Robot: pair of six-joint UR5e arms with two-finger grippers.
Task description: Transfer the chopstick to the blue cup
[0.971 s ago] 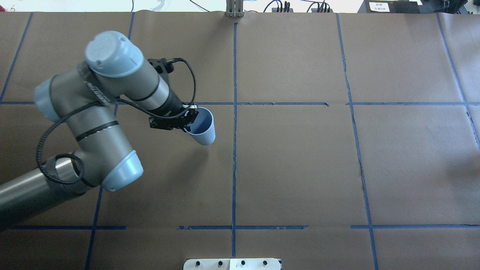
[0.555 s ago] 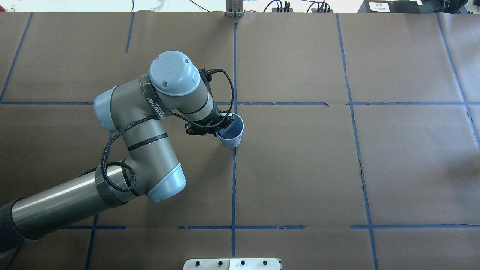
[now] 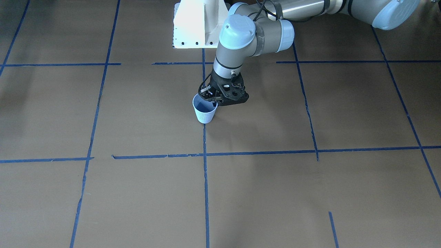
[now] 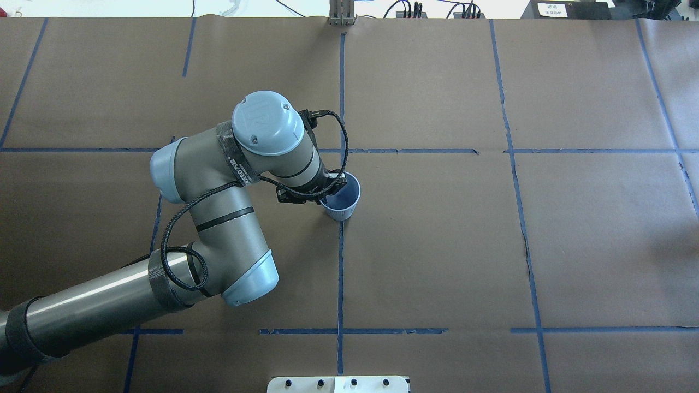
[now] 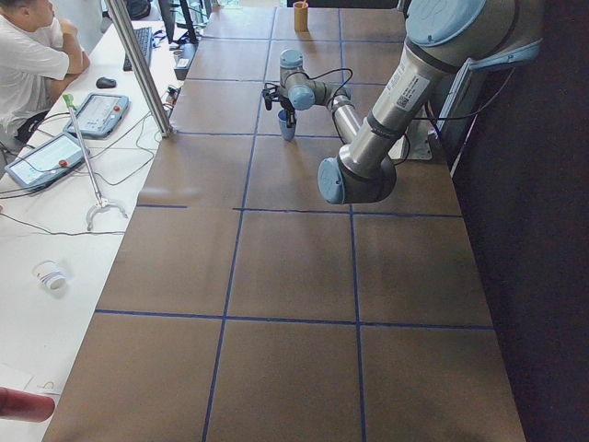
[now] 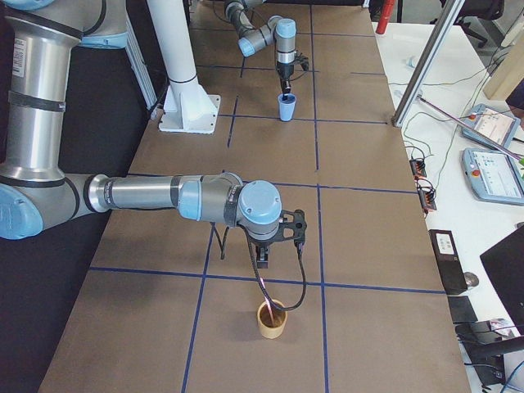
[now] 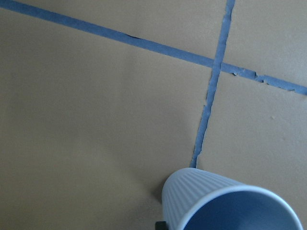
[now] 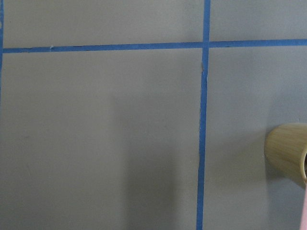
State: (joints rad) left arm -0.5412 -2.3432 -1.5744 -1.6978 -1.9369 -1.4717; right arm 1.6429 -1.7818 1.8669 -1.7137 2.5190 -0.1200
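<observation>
L claw (image 3: 210,100) pinching blue cup (image 3: 205,115) rim, cup upright.

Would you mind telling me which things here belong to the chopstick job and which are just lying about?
Belonging to the job:
blue cup, pinched at its rim by the left gripper
chopstick, below the right gripper, its tip in the tan cup

Just lying about:
teach pendants
small paper cup
</observation>
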